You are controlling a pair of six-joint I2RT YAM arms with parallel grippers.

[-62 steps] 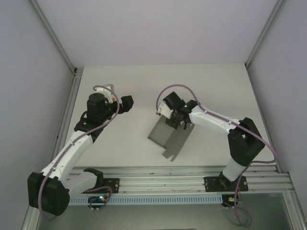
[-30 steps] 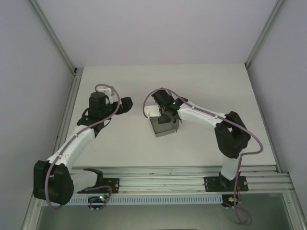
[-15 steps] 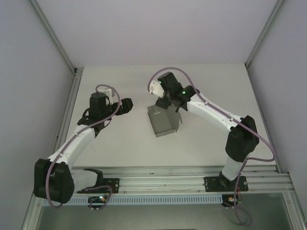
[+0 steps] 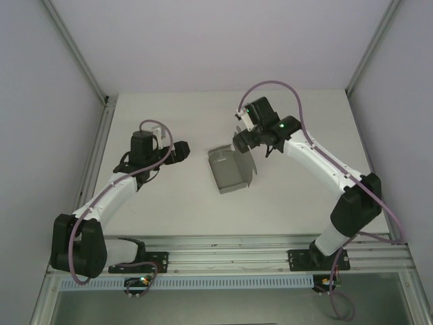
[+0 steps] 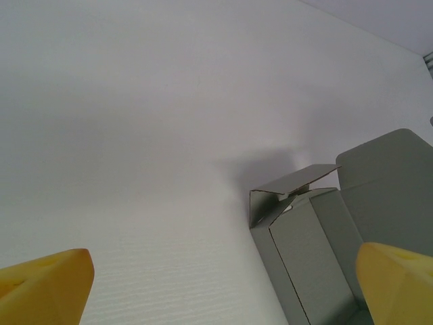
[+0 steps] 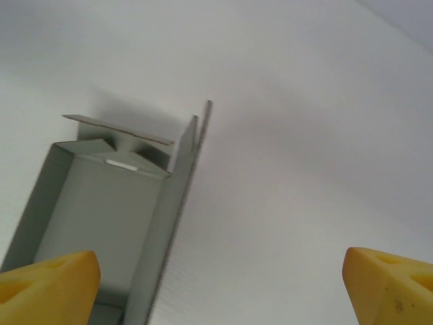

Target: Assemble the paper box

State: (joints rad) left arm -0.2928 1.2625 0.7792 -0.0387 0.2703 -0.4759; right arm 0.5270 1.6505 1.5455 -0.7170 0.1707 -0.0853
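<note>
My right claw (image 4: 241, 141), jaws apart, has released the box (image 4: 230, 172) and backed off; the box stands folded, end flaps unclosed, and my left claw (image 4: 180, 152) hangs wide open.

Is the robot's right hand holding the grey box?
No, the right hand is open wide, not closed on the paper box.
</note>
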